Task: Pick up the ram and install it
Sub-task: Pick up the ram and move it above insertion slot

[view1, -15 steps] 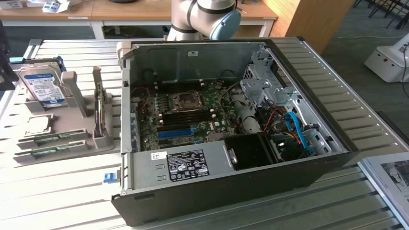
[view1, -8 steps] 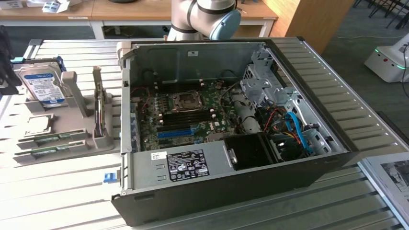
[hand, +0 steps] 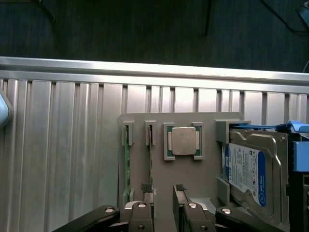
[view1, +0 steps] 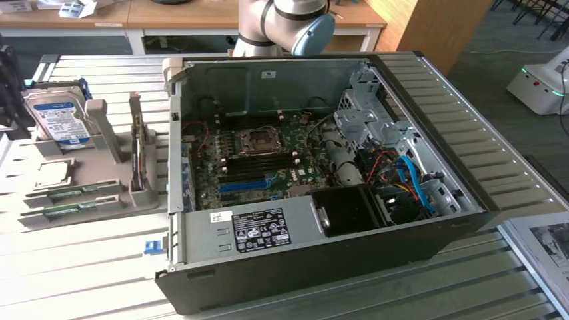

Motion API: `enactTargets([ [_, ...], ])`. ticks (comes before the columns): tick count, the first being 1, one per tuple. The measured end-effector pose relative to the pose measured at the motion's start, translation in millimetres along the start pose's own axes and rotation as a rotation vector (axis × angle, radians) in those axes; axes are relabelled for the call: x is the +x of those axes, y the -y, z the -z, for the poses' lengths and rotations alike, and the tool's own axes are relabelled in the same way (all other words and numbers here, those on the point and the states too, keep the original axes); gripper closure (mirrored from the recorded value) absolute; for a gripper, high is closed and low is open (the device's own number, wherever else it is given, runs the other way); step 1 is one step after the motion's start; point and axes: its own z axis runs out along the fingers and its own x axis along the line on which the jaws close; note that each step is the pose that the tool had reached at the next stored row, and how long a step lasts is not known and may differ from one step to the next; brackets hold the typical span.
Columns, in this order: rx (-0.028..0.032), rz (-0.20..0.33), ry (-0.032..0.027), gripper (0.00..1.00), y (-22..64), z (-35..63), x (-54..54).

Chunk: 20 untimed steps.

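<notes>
Two ram sticks stand on edge in slots of a grey holder (hand: 207, 125). In the wrist view they are thin green strips, one ram stick (hand: 127, 162) farther from my fingers and the other ram stick (hand: 151, 159) right under one fingertip (hand: 147, 188). My gripper (hand: 163, 189) hovers above the holder, open, with only bare holder between its fingers. In the exterior view the ram sticks (view1: 69, 193) lie at the left on the holder (view1: 142, 197). The large green motherboard (view1: 258, 160) sits inside the open computer case (view1: 418, 233).
A square silver processor (hand: 183, 141) and a blue-labelled hard drive (hand: 248, 176) share the holder. A tall card (view1: 135, 150) stands upright on it. The arm (view1: 284, 27) rises behind the case. The ribbed metal table (hand: 63, 145) spreads around the holder.
</notes>
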Motion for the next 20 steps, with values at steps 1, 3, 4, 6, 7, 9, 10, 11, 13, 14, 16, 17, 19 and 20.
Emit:
enactTargets([
  [1, 0.0000, 0.000, 0.0000, 0.70, 0.0, -1.7, 0.0],
  [3, 0.0000, 0.000, 0.0000, 0.70, 0.1, -4.9, 0.1],
  [4, 0.0001, 0.000, 0.0000, 0.70, 0.1, -6.4, 0.2],
  [6, 0.0001, 0.000, 0.0000, 0.70, 0.2, -9.5, 0.2],
  [7, 0.0001, 0.000, 0.0000, 0.70, 0.3, -11.0, 0.3],
  [9, 0.0001, 0.000, 0.0000, 0.70, 0.4, -14.1, 0.3],
  [10, 0.0001, 0.000, 0.0000, 0.70, 0.4, -15.9, 0.4],
  [11, 0.0001, 0.000, 0.0001, 0.70, 0.5, -17.7, 0.4],
  [13, 0.0000, 0.000, -0.0001, 0.70, 0.5, -21.3, 0.5],
  [14, 0.0001, 0.000, 0.0000, 0.70, 0.6, -23.2, 0.5],
  [16, 0.0000, 0.000, 0.0000, 0.70, 0.7, -26.8, 0.7],
  [17, 0.0000, 0.000, 0.0000, 0.70, 0.7, -28.7, 0.7],
  [19, 0.0001, 0.000, 0.0000, 0.70, 0.9, -32.3, 0.8],
  [20, 0.0002, 0.000, 0.0001, 0.70, 0.9, -34.1, 0.8],
])
